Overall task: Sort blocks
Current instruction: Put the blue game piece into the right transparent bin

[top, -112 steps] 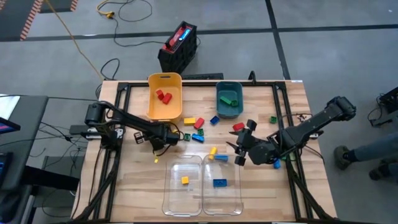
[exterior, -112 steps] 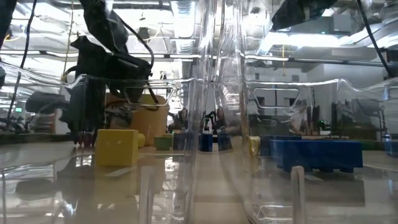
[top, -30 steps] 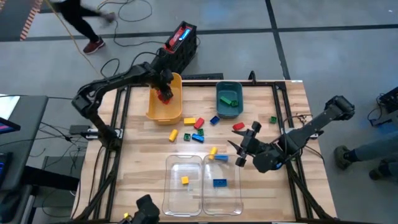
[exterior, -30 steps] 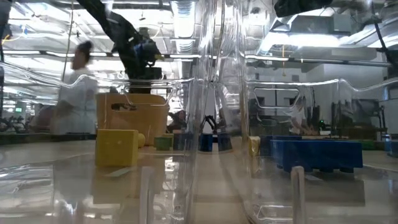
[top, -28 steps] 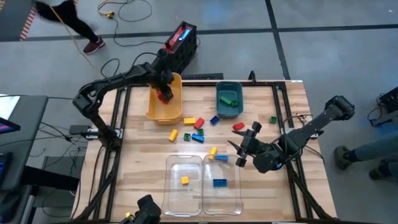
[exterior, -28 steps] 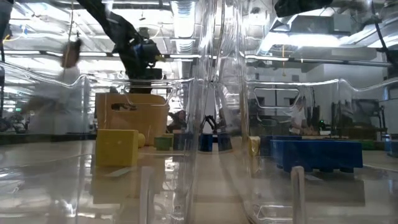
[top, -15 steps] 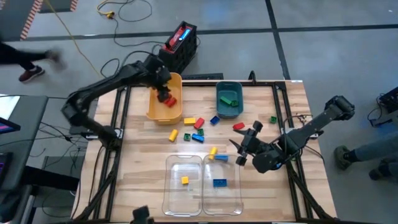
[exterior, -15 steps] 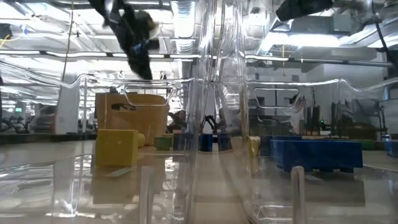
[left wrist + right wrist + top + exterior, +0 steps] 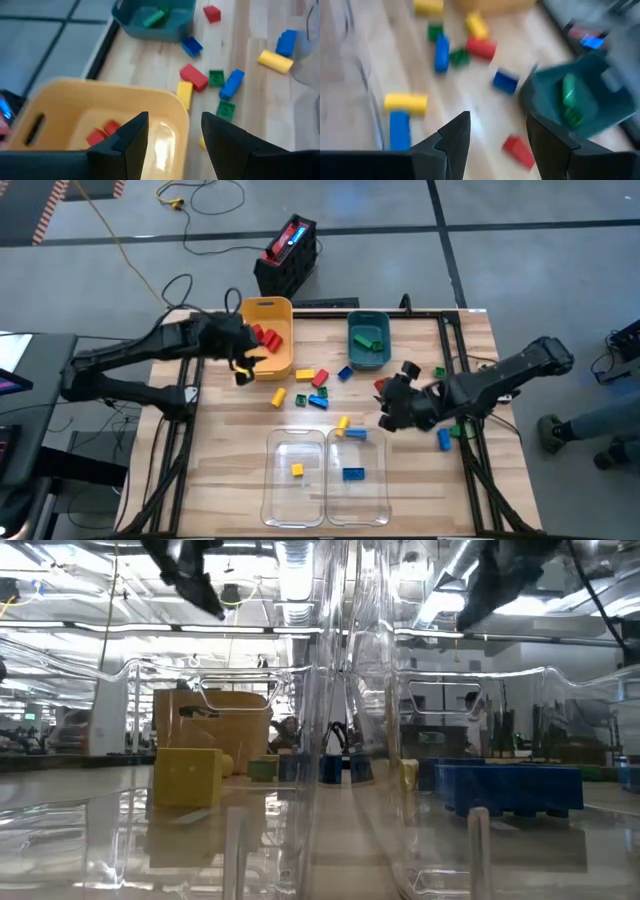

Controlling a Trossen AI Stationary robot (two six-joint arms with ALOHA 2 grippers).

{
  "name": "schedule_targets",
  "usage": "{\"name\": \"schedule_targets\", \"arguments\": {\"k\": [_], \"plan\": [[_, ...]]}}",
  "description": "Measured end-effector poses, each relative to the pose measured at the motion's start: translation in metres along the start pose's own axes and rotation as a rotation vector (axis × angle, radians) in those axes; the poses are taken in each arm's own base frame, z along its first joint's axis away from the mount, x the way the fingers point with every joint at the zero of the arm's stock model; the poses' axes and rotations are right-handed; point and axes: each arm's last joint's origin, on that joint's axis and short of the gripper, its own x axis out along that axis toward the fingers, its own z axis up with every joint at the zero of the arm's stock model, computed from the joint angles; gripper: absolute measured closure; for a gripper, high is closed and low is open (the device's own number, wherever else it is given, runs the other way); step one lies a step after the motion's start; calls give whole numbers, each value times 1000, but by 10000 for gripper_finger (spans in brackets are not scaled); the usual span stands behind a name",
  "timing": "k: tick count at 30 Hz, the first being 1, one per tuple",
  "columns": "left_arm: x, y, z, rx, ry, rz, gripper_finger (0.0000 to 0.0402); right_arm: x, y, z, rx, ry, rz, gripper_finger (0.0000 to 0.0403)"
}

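Loose blocks lie mid-table: a red one [image 9: 383, 384], yellow [image 9: 305, 374], blue [image 9: 345, 373] and others. Red blocks [image 9: 263, 335] lie in the yellow bin [image 9: 252, 352], green ones [image 9: 368, 340] in the teal bin [image 9: 352, 355]. A yellow block [image 9: 297, 470] and a blue block [image 9: 353, 474] rest in the two clear bins [image 9: 325, 510]. My left gripper [image 9: 243, 363] [image 9: 175, 120] hangs open by the yellow bin's left near corner. My right gripper [image 9: 390, 398] [image 9: 498, 119] is open just beside the loose red block [image 9: 519, 150], holding nothing.
A green block [image 9: 439, 372], a blue block [image 9: 445, 440] and a green one [image 9: 457, 430] lie near the table's right edge, by my right arm. A black and red case [image 9: 287, 252] stands on the floor beyond the far edge. Bare wood shows at the near left.
My left gripper has pulled back from above the yellow bin's red blocks toward the table's left and near side, ending beside the bin. My right gripper has swung toward the far edge, closer to the loose red block, uncovering a blue block near the right edge.
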Motion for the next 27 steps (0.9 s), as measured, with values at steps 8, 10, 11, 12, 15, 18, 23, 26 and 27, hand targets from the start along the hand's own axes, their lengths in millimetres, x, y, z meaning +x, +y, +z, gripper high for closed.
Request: {"name": "schedule_targets", "arguments": {"k": [8,10,11,12,15,18,23,26,27], "plan": [[13,-42,-39,-23,-7,-112,224,3,-27,-28,81,437,-34,195],[16,-48,-45,-38,-21,-127,224,1,-30,-33,73,489,-67,195],[18,-51,-47,-48,-26,-136,224,1,-31,-35,70,509,-78,195],[19,-55,-49,-53,-27,-147,224,1,-31,-38,66,535,-81,194],[23,-65,-54,-55,-34,-183,224,6,-33,-47,61,596,-88,186],[26,-74,-62,-53,-21,-220,224,13,-35,-58,64,658,-88,173],[28,-82,-71,-66,-1,-249,224,30,-38,-74,154,720,-65,153],[26,-87,-72,-60,-5,-271,224,37,-39,-85,207,776,-53,138],[26,-88,-72,-55,-6,-277,224,39,-40,-88,226,799,-45,133]]}}
